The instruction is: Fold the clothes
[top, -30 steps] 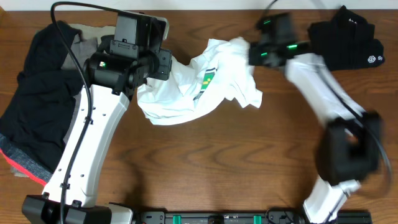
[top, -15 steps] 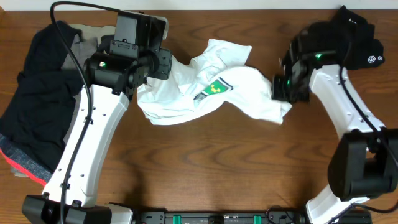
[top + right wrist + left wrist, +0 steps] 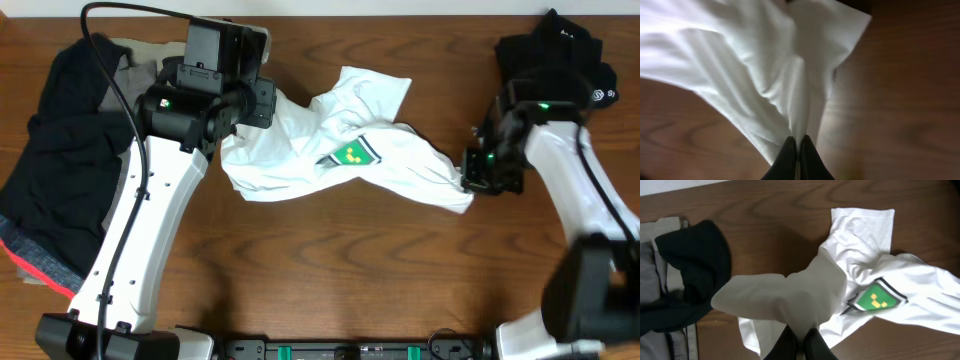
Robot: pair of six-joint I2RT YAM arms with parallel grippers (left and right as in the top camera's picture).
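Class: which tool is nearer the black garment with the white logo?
Right. The right tool grips the white T-shirt near that black garment; the left tool holds the shirt's opposite end, much farther away.

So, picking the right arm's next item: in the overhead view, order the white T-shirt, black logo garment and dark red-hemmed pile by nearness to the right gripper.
1. White fabric T-shirt: centre, in the right gripper.
2. Black logo garment: top right corner.
3. Dark red-hemmed clothes pile: far left.
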